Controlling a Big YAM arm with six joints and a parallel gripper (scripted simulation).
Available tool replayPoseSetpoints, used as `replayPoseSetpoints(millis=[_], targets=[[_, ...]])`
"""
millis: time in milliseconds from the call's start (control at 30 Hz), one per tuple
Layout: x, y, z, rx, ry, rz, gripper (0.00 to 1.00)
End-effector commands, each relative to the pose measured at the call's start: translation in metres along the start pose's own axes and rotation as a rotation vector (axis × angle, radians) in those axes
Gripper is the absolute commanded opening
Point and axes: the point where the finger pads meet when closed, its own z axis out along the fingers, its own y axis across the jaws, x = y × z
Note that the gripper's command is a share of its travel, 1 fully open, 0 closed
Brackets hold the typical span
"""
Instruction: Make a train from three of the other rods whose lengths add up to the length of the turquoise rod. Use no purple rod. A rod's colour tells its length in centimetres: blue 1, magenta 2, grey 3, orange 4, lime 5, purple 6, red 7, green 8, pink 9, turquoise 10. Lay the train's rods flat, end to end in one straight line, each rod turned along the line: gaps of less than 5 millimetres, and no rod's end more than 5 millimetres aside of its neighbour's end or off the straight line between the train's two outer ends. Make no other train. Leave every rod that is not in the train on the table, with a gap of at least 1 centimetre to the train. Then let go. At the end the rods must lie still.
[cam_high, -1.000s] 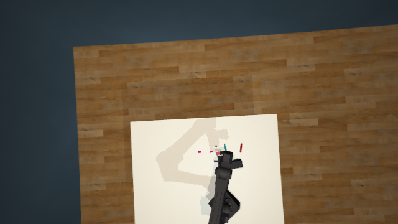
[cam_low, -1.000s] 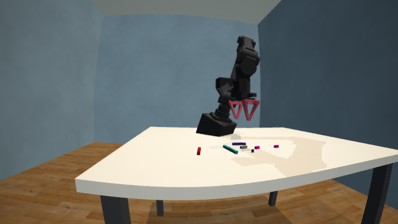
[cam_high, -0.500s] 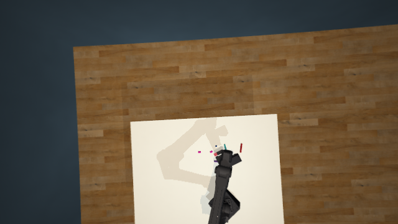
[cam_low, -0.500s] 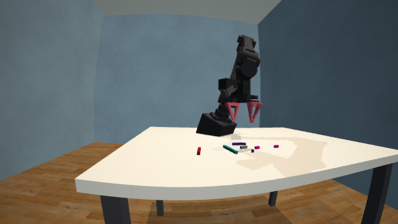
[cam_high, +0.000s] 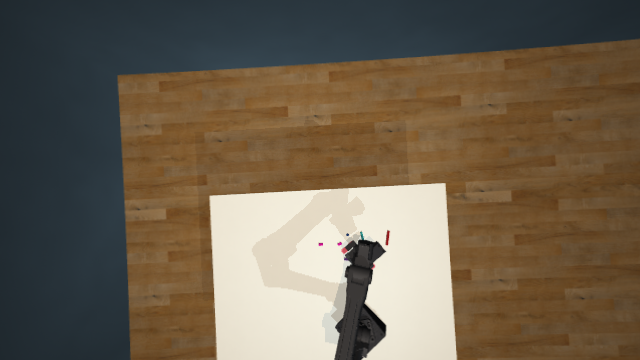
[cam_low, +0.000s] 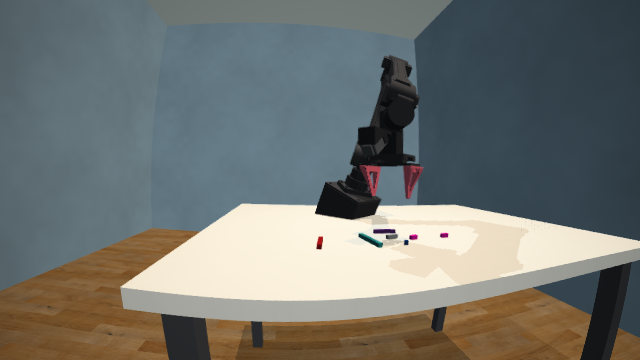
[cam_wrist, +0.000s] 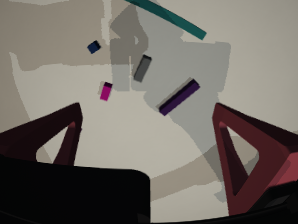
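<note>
Pale surface (cam_high: 240, 320) (cam_low: 225, 270) (cam_wrist: 125, 130), blue walls round it, wooden floor below. Seven rods seen, all lying apart. No train made yet; no two rods meet end to end.

Landmark: turquoise rod (cam_high: 362, 235) (cam_low: 370, 240) (cam_wrist: 167, 18), the length to match. Top view, partly under the arm. Red rod (cam_high: 387, 237) (cam_low: 319, 243) to its right, well apart. Blue rod (cam_high: 347, 234) (cam_low: 406, 242) (cam_wrist: 93, 47) to its left, near; nearer magenta rod (cam_high: 339, 243) (cam_low: 413, 237) (cam_wrist: 105, 92) beyond that, farther magenta rod (cam_high: 320, 244) (cam_low: 444, 235) farthest left. Exterior view: grey rod (cam_low: 391, 236) (cam_wrist: 142, 68) just right of the turquoise; purple rod (cam_high: 346, 259) (cam_low: 384, 231) (cam_wrist: 179, 97) behind it, towards the arm's base.

Sum, my reckoning: red 7, magenta 2, blue 1 makes ten. Either magenta would serve. Grey and purple stay out.

Claw (cam_high: 358, 258) (cam_low: 391, 196) (cam_wrist: 147, 110) spread wide, nothing in it, raised above the surface on the base side of the turquoise rod.

Left to do, as I judge it: all the placing. Pick a line clear of the turquoise, perhaps building on the red where it lies; bring magenta and blue to it, close the gaps, let go. Blue is tiny, likely to twist when nudged.

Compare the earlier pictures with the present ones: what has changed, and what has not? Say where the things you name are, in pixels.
The gripper (cam_high: 358, 258) (cam_low: 391, 196) (cam_wrist: 147, 110) has kept its fingers spread wide and turned counterclockwise in the top view. Nothing was visibly grasped or released. The red rod (cam_high: 387, 237) (cam_low: 319, 243), turquoise rod (cam_high: 362, 235) (cam_low: 370, 240) (cam_wrist: 172, 20) and blue rod (cam_high: 347, 234) (cam_low: 406, 242) (cam_wrist: 93, 47) look unmoved.
</note>
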Motion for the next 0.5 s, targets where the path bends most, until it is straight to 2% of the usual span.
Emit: replayPoseSetpoints(millis=[0,233,267,467], targets=[[-0.017,0.025,-0.0109,-0.036,-0.039,-0.114,1.0],[-0.0182,0.0241,-0.0113,-0.036,-0.041,-0.11,1.0],[-0.0172,0.0268,-0.0092,-0.034,-0.04,-0.202,1.0],[-0.019,0.0254,-0.0098,-0.034,-0.042,-0.196,1.0]])
